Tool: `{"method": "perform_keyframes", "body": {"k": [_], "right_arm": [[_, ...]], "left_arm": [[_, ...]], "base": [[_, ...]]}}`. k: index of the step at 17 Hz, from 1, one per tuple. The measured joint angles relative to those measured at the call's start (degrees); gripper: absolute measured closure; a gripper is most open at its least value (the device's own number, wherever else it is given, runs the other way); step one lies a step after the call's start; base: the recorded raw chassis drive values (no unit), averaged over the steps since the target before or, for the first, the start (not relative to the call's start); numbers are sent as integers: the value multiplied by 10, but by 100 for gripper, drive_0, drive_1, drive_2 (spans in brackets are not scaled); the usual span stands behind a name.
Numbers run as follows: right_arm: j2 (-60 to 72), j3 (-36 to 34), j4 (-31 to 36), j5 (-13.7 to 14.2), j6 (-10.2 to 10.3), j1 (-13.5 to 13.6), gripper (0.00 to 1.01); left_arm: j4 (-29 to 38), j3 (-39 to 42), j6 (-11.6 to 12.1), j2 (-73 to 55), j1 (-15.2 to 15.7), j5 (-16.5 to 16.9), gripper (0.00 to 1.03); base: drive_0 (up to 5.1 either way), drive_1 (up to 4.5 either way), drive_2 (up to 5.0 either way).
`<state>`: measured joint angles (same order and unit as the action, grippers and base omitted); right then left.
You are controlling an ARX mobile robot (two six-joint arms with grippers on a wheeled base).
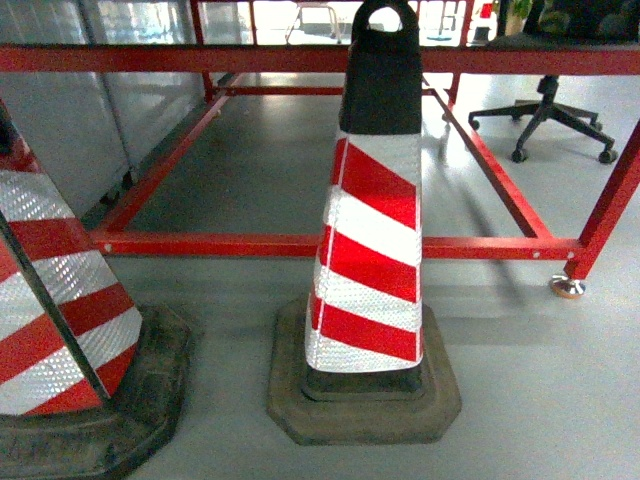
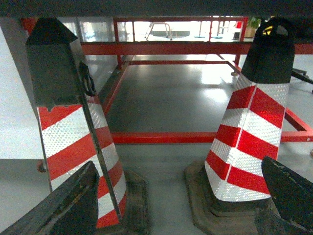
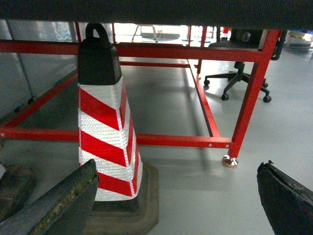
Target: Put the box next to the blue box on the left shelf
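Both grippers, left (image 2: 181,200) and right (image 3: 178,196), hang spread and empty; driving forward risks striking the traffic cone (image 1: 367,230) or red table frame (image 1: 300,244).

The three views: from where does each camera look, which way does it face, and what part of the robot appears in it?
Head: on the robot, slanting down at a striped cone before the red table frame; no robot part shows.
Left wrist: low, facing forward between two cones; the left gripper has its fingers apart at the bottom corners.
Right wrist: low, facing forward past one cone; the right gripper is also open.
Shared: all show the red frame and grey floor; no blue box or shelf appears.
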<state>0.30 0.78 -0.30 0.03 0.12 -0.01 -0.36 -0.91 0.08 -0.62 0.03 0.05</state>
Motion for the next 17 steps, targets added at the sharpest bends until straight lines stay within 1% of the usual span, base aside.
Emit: {"method": "perform_keyframes", "body": {"k": [17], "right_arm": [[0,0,0,-1,0,0,3]], "left_arm": [[0,0,0,0,0,-1,5]], "base": [[0,0,0]]}}
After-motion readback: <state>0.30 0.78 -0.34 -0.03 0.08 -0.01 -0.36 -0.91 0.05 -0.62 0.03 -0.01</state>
